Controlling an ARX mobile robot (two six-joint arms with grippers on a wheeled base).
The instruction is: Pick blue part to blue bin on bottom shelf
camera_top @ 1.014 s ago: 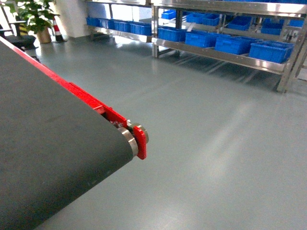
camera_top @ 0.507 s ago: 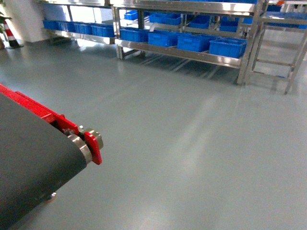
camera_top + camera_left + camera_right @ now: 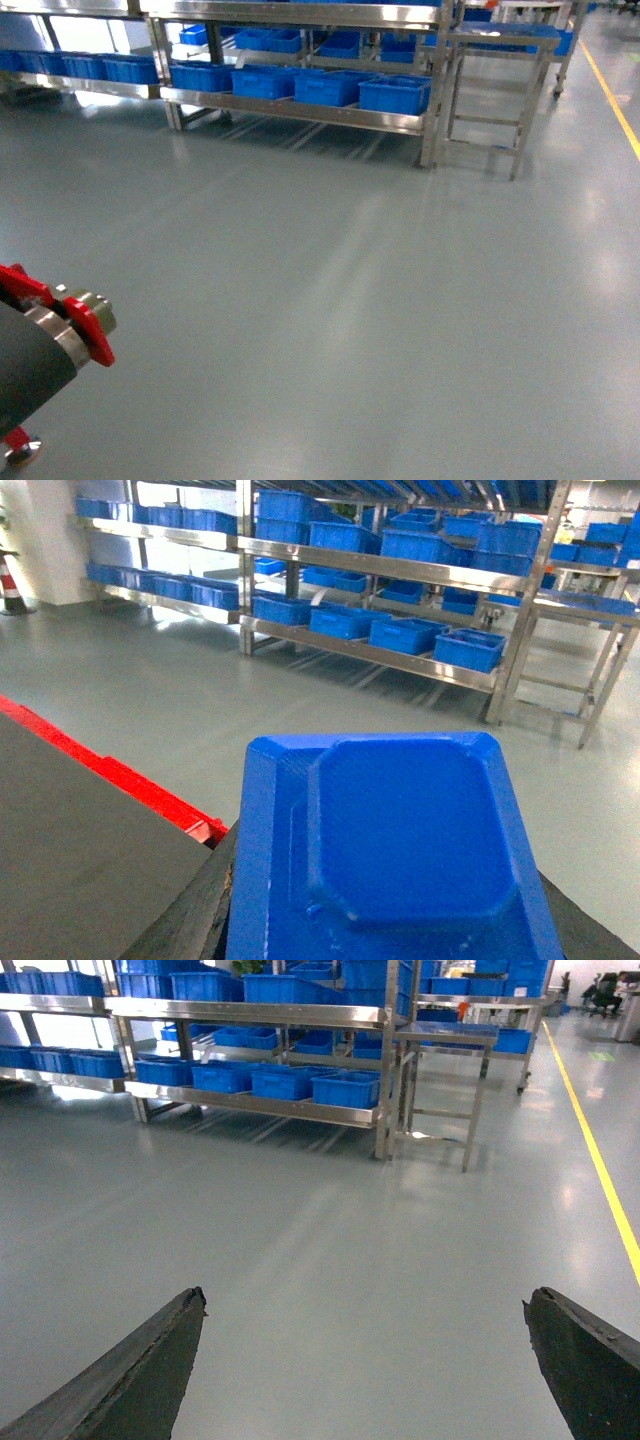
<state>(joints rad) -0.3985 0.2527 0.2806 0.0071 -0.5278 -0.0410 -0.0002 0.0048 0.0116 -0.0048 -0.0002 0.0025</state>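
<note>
Blue part (image 3: 385,855) fills the near half of the left wrist view, clenched in the left end effector (image 3: 385,935), whose dark fingers (image 3: 190,920) show at either side beneath it, so it rides with the robot and has not yet reached the rack. The bottom shelf (image 3: 300,108) lies far across the bare grey floor (image 3: 350,300), carrying a row of blue bins (image 3: 393,93), with a steel step stand (image 3: 490,90) just to its right. The risk, as I judge it, is that the base's swing and the long run ahead could jolt the part loose, or that the approach ends off line and clips the rack post or stand. The right end effector (image 3: 365,1360) is released, jaws spread wide and empty. Against the earlier head pictures, the conveyor end (image 3: 60,335) has slid to the near left corner and the rack has moved leftward, showing a turn to the right.
</note>
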